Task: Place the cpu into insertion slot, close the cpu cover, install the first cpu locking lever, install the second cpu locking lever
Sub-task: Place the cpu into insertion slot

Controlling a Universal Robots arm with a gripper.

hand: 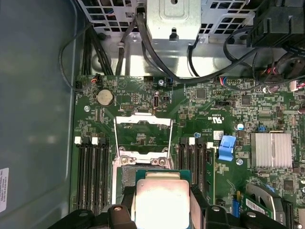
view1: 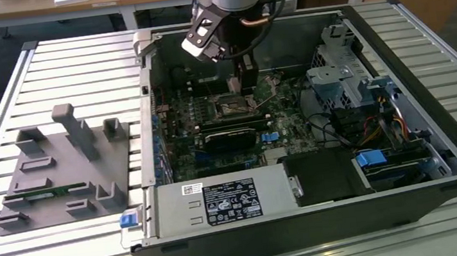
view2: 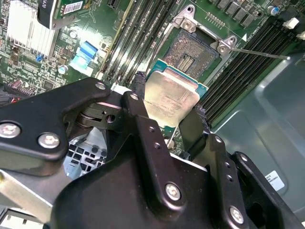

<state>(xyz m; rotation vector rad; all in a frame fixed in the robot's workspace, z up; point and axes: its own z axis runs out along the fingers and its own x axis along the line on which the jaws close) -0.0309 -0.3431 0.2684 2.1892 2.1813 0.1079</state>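
Observation:
My gripper (view2: pixel 169 101) is shut on the cpu (view2: pixel 174 90), a flat silver-faced square on a green board, pinched by two opposite edges between black fingers (view2: pixel 138 88). In the first wrist view the cpu (hand: pixel 162 193) hangs level in the gripper (hand: pixel 162 202), partly over the insertion slot (hand: pixel 127 175) and apart from it. In the second wrist view the insertion slot (view2: pixel 195 50) lies bare with its contacts showing. The cpu cover (hand: pixel 143 121) is swung open on the far side of the slot. A thin locking lever (view2: pixel 259 53) sticks out sideways. In the exterior view the gripper (view1: pixel 245 78) hovers above the slot (view1: pixel 231 106) inside the open case.
Long black memory slots (hand: pixel 93 169) flank the socket on both sides. A finned heat sink (hand: pixel 270 149), black cables (hand: pixel 143 47) and a metal drive cage (view1: pixel 344 82) crowd the case. A grey fixture block (view1: pixel 60 166) lies on the slatted table at the exterior view's left.

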